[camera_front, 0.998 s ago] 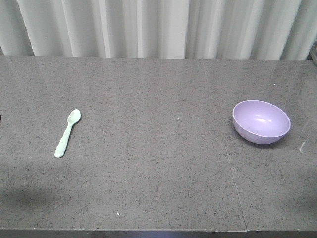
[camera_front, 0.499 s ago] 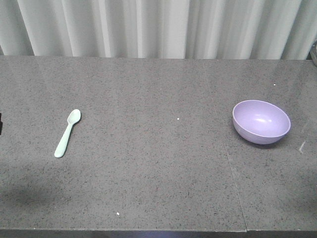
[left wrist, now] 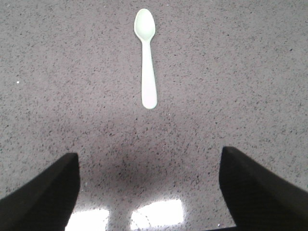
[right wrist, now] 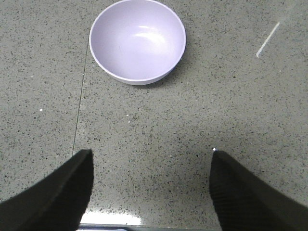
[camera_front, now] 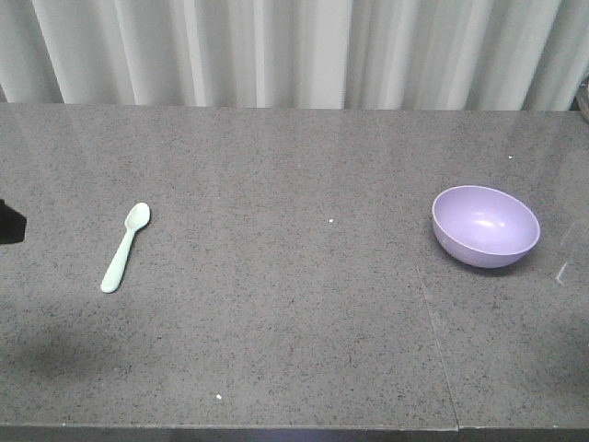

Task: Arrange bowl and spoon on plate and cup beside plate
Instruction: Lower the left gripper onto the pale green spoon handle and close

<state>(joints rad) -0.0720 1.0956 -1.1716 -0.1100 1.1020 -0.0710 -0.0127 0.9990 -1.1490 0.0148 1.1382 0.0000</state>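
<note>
The mint-green spoon (camera_front: 125,247) lies flat on the grey table's left side, head pointing away. In the left wrist view the spoon (left wrist: 146,57) is ahead of my left gripper (left wrist: 149,154), which is open and holds nothing, well short of the handle's end. A dark part of the left gripper (camera_front: 9,223) pokes in at the front view's left edge. The lavender bowl (camera_front: 486,226) stands upright and empty at the right. My right gripper (right wrist: 150,153) is open above bare table, with the bowl (right wrist: 137,41) ahead of it and slightly left. The plate and cup are out of view.
A pale pleated curtain (camera_front: 294,51) hangs behind the speckled grey table (camera_front: 294,166). A thin seam (camera_front: 431,322) runs across the tabletop just left of the bowl. The table's front edge (camera_front: 230,428) lies along the bottom of the front view.
The dark part of the left gripper has come further into the front view at the left edge. The spoon and the bowl have not moved.
</note>
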